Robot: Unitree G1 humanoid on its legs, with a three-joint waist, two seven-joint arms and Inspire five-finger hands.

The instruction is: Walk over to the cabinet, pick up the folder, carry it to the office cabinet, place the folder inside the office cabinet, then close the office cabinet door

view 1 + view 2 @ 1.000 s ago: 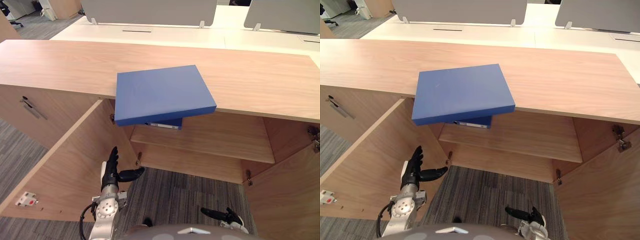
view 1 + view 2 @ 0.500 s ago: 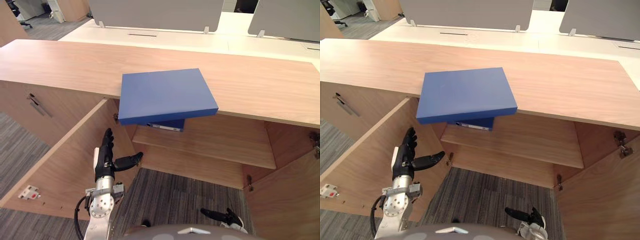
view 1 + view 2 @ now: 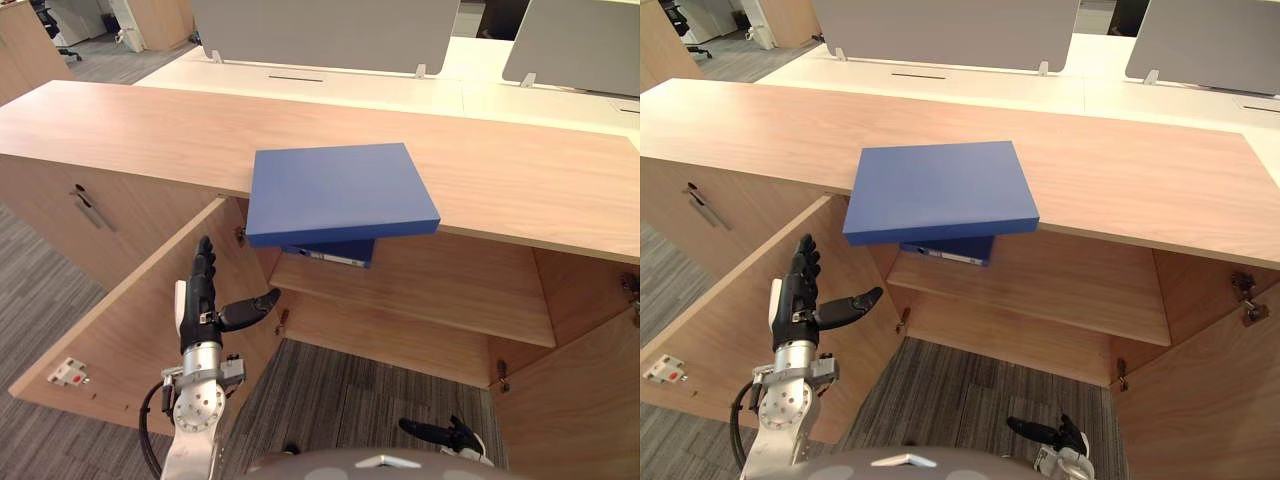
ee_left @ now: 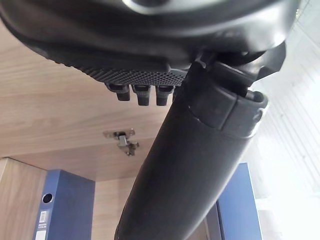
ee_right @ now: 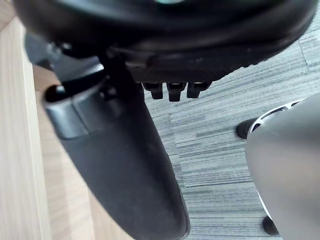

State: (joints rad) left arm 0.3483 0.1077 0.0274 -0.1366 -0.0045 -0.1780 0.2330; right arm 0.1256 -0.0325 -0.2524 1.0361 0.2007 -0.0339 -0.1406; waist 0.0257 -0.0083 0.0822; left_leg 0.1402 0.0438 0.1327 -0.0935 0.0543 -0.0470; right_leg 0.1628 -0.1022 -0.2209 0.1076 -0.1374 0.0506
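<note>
Grey striped carpet (image 3: 350, 395) covered the office floor. At the back stood white desks (image 3: 340, 85) set side by side, each carrying a grey partition screen (image 3: 320, 30) on white feet. Light wooden furniture (image 3: 162, 18) stood far left.

- Here's the folder (image 3: 340, 192): plain blue, flat and rectangular, closed, lying broad side up on top of the office cabinet (image 3: 130, 125).
- It sits slightly skewed at the front edge. Its near side juts past that edge and hangs over the open compartment.
- The office cabinet is long, low and light wood, and it stands wide open right below the folder.
- The left door (image 3: 150, 310) is swung outward with its inner face showing, and the right door (image 3: 585, 400) is open too.
- Inside, a wooden shelf (image 3: 440, 300) runs across the compartment beneath the folder's overhang.
</note>
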